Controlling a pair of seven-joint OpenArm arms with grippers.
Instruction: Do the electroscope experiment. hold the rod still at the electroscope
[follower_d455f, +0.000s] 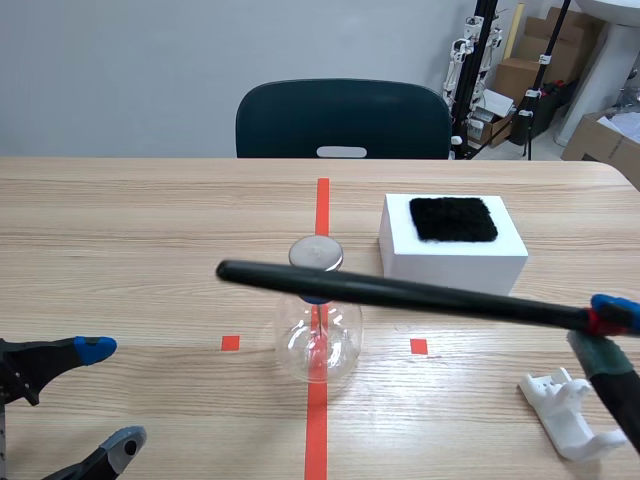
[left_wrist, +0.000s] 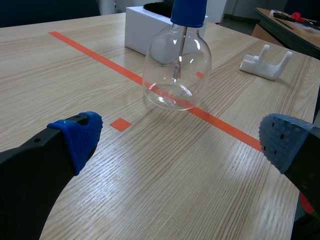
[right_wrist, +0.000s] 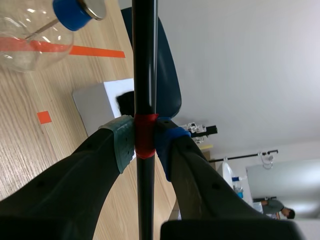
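Observation:
The electroscope (follower_d455f: 318, 328) is a clear glass flask with a blue stopper and a round metal plate (follower_d455f: 316, 253) on top, standing on the orange tape line. A long black rod (follower_d455f: 400, 293) with a red band lies level across it, its tip just past the plate's left side. My right gripper (follower_d455f: 606, 335) is shut on the rod's red band (right_wrist: 145, 135) at the right edge. In the left wrist view the flask (left_wrist: 176, 67) stands ahead of my left gripper (left_wrist: 180, 145), which is open and holds nothing, low at the front left of the table (follower_d455f: 110, 415).
A white box (follower_d455f: 452, 250) with a black fur patch (follower_d455f: 453, 218) sits behind and right of the flask. A white plastic stand (follower_d455f: 565, 408) lies at the front right, under the right arm. A dark chair (follower_d455f: 343, 120) is across the table.

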